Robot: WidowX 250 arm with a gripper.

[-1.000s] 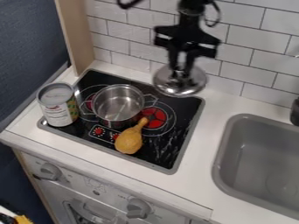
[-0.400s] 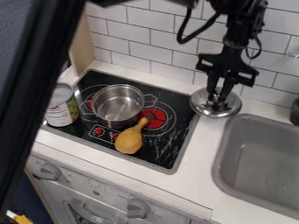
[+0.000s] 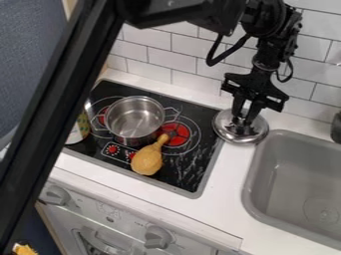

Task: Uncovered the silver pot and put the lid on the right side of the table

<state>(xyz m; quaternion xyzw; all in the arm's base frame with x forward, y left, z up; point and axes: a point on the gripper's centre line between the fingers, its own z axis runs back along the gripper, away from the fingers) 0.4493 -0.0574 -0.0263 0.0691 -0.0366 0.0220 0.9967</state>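
Looking down on the stove (image 3: 187,172), we see the black arm (image 3: 55,107) slanting across the left side and crossing the top, its wrist dropping toward the counter (image 3: 225,209). Our silver pot (image 3: 135,118) stands open on the stove, bare metal showing inside. We see a can (image 3: 80,130) partly behind the arm, and a round drain (image 3: 321,210) in the sink (image 3: 283,172). Our gripper (image 3: 245,121) points downward, fingers clasping the silver lid (image 3: 227,128) by its top, between stove and sink.
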